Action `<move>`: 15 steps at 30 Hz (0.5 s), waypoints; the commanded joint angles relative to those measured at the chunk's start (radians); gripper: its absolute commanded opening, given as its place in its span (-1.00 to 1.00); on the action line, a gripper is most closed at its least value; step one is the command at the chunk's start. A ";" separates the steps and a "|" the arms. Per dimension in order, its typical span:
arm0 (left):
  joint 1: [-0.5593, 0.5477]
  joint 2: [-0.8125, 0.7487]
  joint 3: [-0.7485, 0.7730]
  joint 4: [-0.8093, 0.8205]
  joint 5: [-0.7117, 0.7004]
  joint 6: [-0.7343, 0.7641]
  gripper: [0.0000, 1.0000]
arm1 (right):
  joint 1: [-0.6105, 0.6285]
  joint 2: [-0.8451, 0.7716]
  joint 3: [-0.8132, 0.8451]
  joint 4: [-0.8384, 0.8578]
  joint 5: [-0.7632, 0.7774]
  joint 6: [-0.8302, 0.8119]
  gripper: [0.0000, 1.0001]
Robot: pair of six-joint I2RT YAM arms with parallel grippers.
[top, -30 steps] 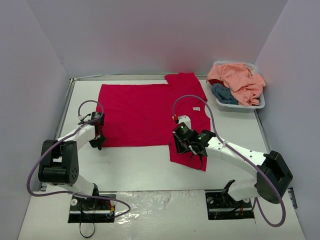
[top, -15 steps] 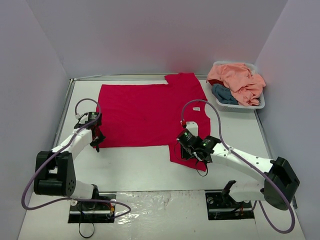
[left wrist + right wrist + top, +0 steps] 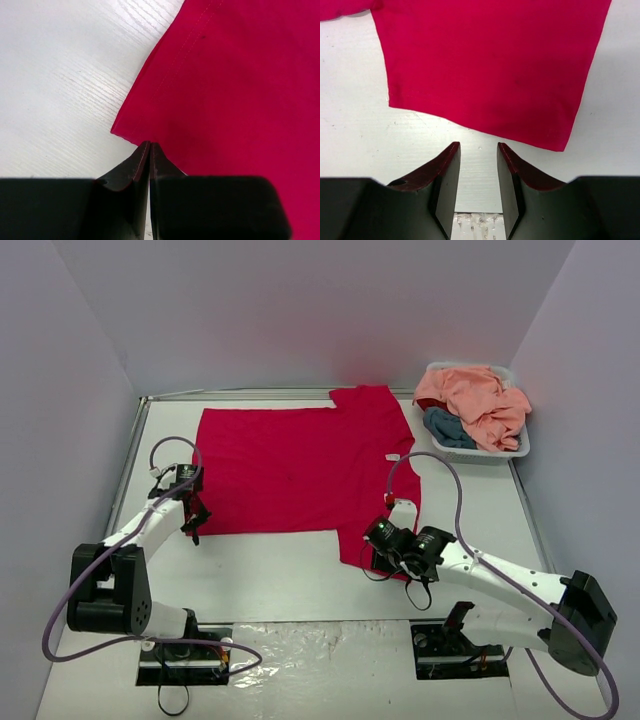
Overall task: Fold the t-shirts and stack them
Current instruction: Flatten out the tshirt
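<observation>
The red t-shirt [image 3: 290, 470] lies flat mid-frame on the table [image 3: 280, 575]. It looks thin, limp and light, so hems and corners seem the best places to pinch it. The left gripper [image 3: 150, 146] is closed tight at the lower-left hem corner; I cannot tell whether it has nipped any cloth. The right gripper [image 3: 478, 147] stands part-open just short of the sleeve [image 3: 485, 65].
</observation>
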 commanded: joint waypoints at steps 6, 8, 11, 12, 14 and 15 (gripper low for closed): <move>-0.007 0.041 0.005 0.029 -0.008 0.009 -0.59 | 0.077 -0.053 -0.033 -0.103 0.053 0.167 -0.37; -0.007 0.052 0.002 0.041 -0.007 0.012 -0.57 | 0.103 -0.045 -0.033 -0.124 0.065 0.186 -0.37; -0.007 0.061 -0.010 0.064 -0.001 0.019 -0.57 | 0.136 -0.034 -0.035 -0.149 0.087 0.227 -0.32; -0.009 0.064 -0.013 0.076 -0.001 0.026 -0.57 | 0.145 -0.033 -0.033 -0.153 0.113 0.241 -0.29; -0.007 0.073 -0.016 0.081 -0.002 0.030 -0.56 | 0.175 -0.039 -0.040 -0.167 0.139 0.301 -0.25; -0.007 0.076 -0.018 0.089 -0.001 0.036 -0.56 | 0.183 -0.043 -0.043 -0.169 0.162 0.339 -0.25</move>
